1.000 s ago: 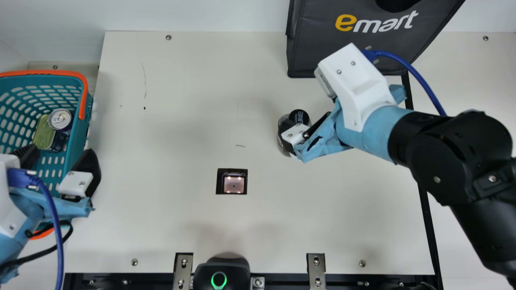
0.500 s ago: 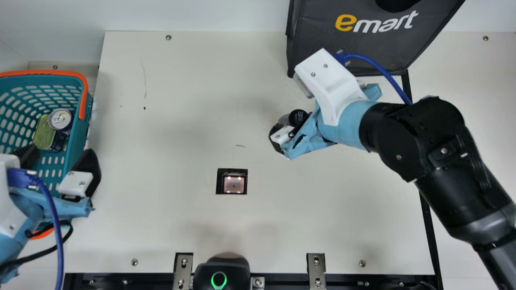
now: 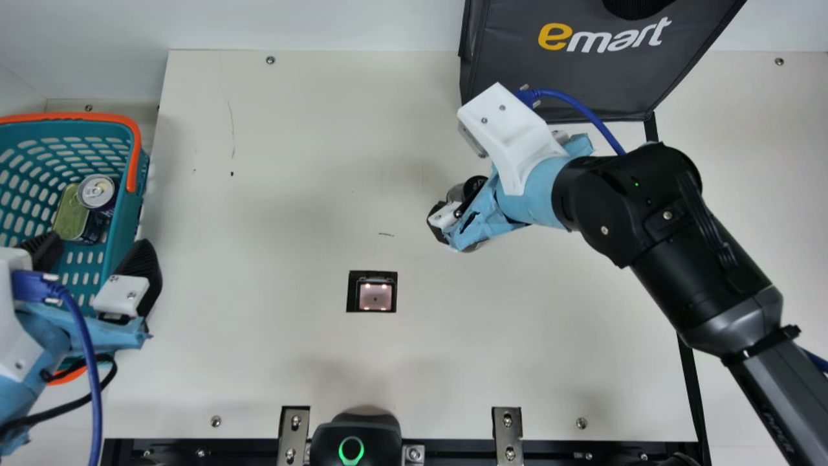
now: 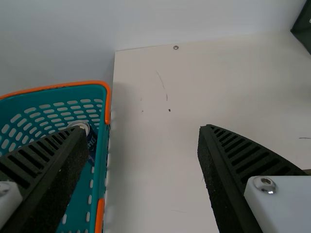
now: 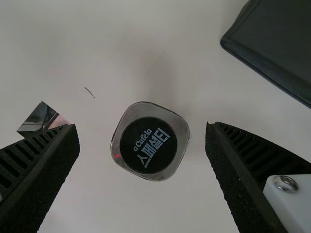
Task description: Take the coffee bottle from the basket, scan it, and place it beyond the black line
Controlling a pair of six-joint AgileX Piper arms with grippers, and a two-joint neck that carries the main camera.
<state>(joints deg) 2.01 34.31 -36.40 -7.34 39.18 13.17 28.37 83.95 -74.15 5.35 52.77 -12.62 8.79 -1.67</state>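
So, in the main view the coffee bottle is out of the basket, upright on the table with its black cap up. Going by the main view as a clock, it's off toward 1 or 2 o'clock from the scanner, and it hasn't made it over the black line, which is away toward 3 or 4 o'clock from it. The bag is up around 1 o'clock from the bottle.

The right end effector is up above the bottle, but it's not gripping it. The right wrist view has the right end effector wide open, the bottle showing down below between the two ribbed fingers and a gap on each side, so neither one touches it.

The left end effector is over at the basket, around 9 o'clock from the scanner. It's open too, nothing in it: one finger over the inside of the basket, the other out past the wall on the 3 o'clock side.

Inside the basket there's a can with a silver top, and tucked up against it, toward 7 or 8 o'clock, a tin with a greenish-gold lid. Oh, and straight down near 6 o'clock from the scanner is a black device with a lit green ring.
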